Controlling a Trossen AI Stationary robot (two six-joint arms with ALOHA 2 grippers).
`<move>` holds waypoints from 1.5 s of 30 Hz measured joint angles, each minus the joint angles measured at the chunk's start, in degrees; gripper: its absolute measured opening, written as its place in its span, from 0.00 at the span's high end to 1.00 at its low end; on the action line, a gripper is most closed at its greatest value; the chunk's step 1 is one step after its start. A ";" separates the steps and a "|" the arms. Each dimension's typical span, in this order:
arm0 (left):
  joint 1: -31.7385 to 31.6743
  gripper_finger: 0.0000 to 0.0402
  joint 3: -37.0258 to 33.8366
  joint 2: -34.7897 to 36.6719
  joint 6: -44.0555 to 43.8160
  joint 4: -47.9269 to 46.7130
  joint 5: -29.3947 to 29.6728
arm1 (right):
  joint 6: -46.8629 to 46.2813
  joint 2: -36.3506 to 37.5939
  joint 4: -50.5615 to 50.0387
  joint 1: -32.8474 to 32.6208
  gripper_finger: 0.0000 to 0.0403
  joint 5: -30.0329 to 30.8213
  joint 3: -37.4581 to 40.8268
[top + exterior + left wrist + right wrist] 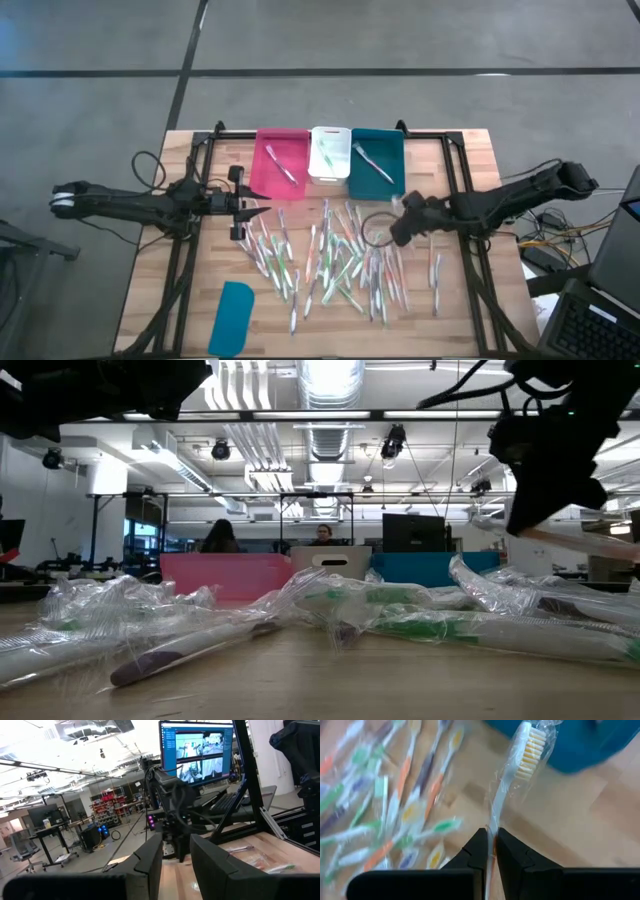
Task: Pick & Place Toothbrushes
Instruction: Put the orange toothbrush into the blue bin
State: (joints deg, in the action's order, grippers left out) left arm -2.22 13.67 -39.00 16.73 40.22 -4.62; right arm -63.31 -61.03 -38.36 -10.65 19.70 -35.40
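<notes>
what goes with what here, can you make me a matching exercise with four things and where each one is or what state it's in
Things:
1. right end effector
2. left end effector
3. teal lid
4. white bin

Places or states:
a. lying flat on the table near its front left corner
b. standing between the pink bin and the teal bin
c. shut on a wrapped toothbrush
d. holding nothing, up off the table at the left side

Pairs: 1-c, 2-d, 3-a, 4-b
</notes>
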 joint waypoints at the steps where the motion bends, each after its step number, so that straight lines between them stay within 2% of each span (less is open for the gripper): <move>1: 0.00 0.74 0.00 0.01 0.00 0.02 0.00 | 1.32 0.54 0.09 1.42 0.95 0.00 -0.02; 7: 0.00 0.74 0.00 0.01 0.00 0.05 0.00 | 12.19 2.65 3.43 10.31 0.95 -0.82 -1.12; 12: 0.00 0.74 0.00 0.00 0.00 0.03 0.00 | 24.93 0.47 4.37 17.75 0.95 -1.80 -7.73; 18: 0.00 0.74 0.02 0.00 0.00 -0.01 0.00 | 39.67 -5.93 4.45 26.78 0.95 -2.21 -16.82; 26: 0.00 0.74 0.00 0.01 0.00 -0.13 0.00 | 50.52 -19.49 3.64 34.97 0.95 -8.27 -27.66; 35: 0.00 0.74 0.01 0.02 0.00 -0.11 0.00 | 55.84 -34.18 -3.96 39.60 0.95 -8.39 -37.50; 45: -0.02 0.74 0.01 0.02 0.00 0.10 0.00 | 52.54 -42.18 -6.28 44.39 0.95 -12.35 -38.97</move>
State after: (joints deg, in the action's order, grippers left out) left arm -2.23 13.68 -38.98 16.73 40.32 -4.62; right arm -10.77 -103.21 -44.64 33.74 7.35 -74.37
